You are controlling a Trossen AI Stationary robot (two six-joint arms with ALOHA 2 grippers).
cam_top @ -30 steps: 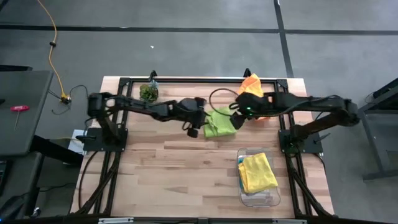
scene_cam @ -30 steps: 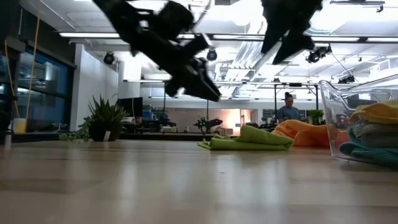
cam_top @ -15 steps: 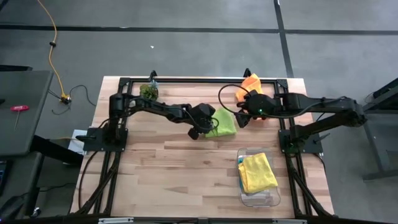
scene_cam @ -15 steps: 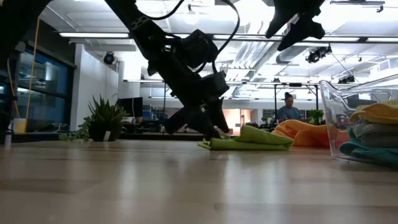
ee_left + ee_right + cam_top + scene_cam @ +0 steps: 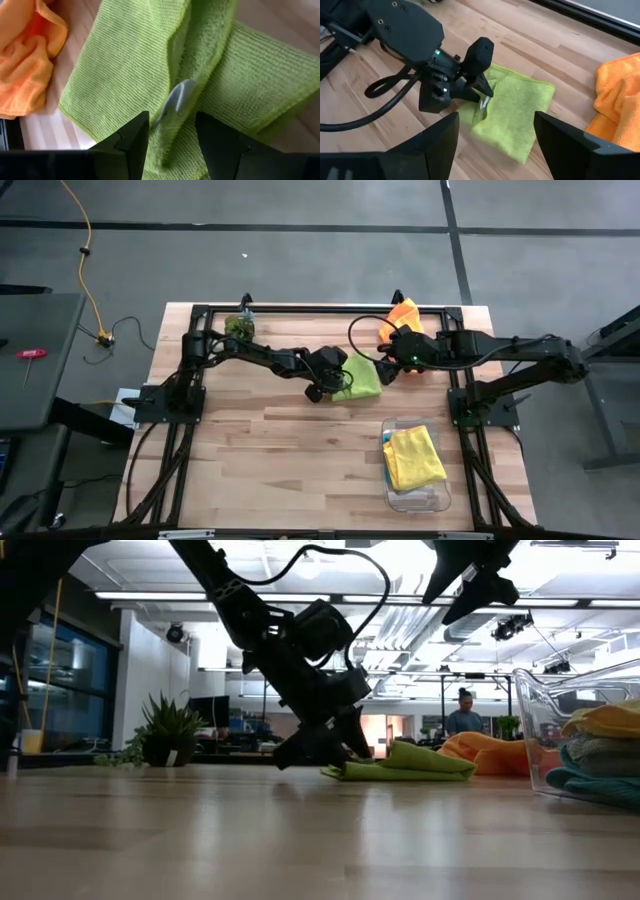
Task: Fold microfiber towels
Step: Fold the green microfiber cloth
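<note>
Lime green towel (image 5: 150, 65) w/ ribbed weave, orange towel (image 5: 25, 55), yellow towel (image 5: 414, 456).

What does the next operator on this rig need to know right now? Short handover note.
Left gripper: open, down at the lime green towel mid-table, fingers either side of a raised fold, not yet closed.
Right gripper: open, empty, raised above the table near the orange towel.
Done: yellow towel sits on top of the stack in the clear bin.
Left: lime green towel is partly folded; orange towel lies crumpled at the far edge, not folded.
</note>
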